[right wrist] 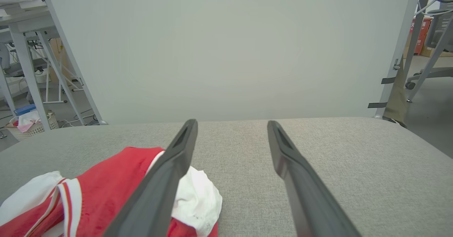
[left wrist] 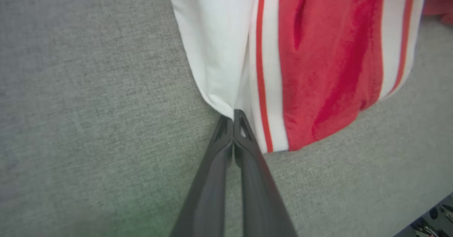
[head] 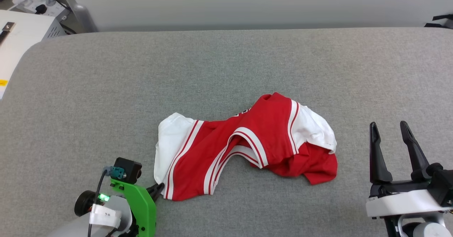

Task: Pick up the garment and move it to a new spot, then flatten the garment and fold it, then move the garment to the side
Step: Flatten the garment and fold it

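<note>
1. Grey woven fabric covers the worktop (head: 226, 60), and it looks grippy. Cloth dragged low across it may catch and bunch instead of sliding.
2. At the lower left, the left jaws are closed tight, with their tips right at the near corner of the white sleeve (head: 173, 137). I cannot tell whether any cloth sits between them. If they hold only the hem's very edge, or nothing, a lift may leave the shirt behind or drop it partway.
3. The garment (head: 254, 137) lies crumpled mid-worktop, a little toward the near side, with its red body twisted and the striped neckline (head: 249, 136) creased. Raised by one sleeve corner, it would likely hang like a rope, leaving more to flatten later.
4. The other sleeve (head: 315, 127) lies draped over bunched red cloth. It could stay doubled over when the shirt is set down, which would spoil the fold.
5. At the lower right, the right jaws stand wide open and empty, well apart from the shirt. If they come in low, a finger could plough into the heap and shove it.
</note>
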